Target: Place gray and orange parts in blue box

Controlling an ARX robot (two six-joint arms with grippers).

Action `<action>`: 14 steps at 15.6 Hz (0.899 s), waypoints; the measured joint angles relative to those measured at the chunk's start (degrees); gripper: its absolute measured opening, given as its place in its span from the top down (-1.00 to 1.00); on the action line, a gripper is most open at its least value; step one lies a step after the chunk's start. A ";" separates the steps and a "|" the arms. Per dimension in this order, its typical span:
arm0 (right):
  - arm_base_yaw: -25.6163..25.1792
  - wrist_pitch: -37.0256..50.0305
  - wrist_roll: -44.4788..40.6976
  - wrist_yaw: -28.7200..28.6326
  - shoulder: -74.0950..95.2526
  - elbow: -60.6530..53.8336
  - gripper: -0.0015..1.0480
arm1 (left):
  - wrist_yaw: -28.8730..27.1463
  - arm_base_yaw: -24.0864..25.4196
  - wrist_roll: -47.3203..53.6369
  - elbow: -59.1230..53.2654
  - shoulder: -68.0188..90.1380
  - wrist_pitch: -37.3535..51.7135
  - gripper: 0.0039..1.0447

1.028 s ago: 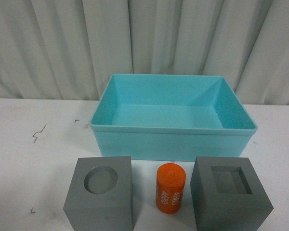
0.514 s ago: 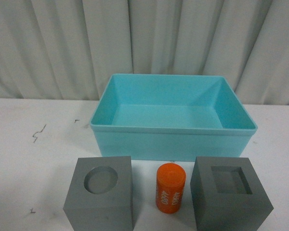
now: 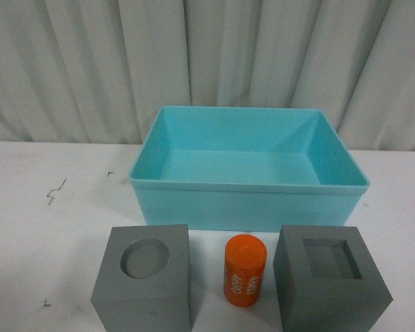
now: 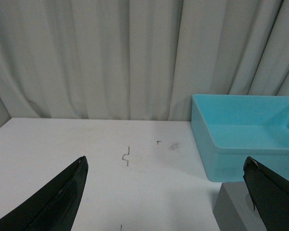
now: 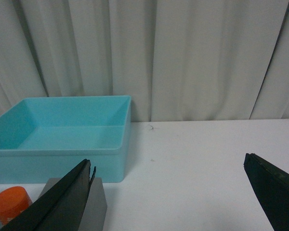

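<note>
The three parts stand in a row on the white table [image 3: 55,235], none of them in the blue box [image 3: 249,207], which is empty. The box lies at 12 o'clock from the orange cylinder [image 3: 244,271]. The round-recess gray cube [image 3: 144,283] is at the cylinder's 9 o'clock and the square-recess gray cube [image 3: 328,280] at its 3 o'clock. The left gripper [image 4: 164,166] and right gripper [image 5: 168,163] are spread wide and hold nothing. The cubes look rigid and matte (probably light plastic), so pinch them across opposite flat sides. The cylinder may roll if tipped, so grasp it at mid-height.
</note>
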 joint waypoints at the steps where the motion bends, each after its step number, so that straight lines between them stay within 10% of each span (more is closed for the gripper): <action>1: 0.00 0.00 0.00 0.00 0.00 0.00 -0.87 | 0.00 0.00 0.00 0.00 0.00 0.00 -0.88; 5: 0.98 1.88 2.62 7.87 6.25 0.79 -0.87 | -0.04 0.00 0.02 0.00 0.00 0.00 -0.88; 9: -0.61 27.67 8.00 3.28 40.26 13.11 -0.87 | 0.00 0.00 0.00 0.00 0.00 0.00 -0.88; 14: 6.49 10.05 18.40 -10.25 74.62 36.79 -0.87 | 0.02 0.00 0.00 0.00 0.00 0.00 -0.88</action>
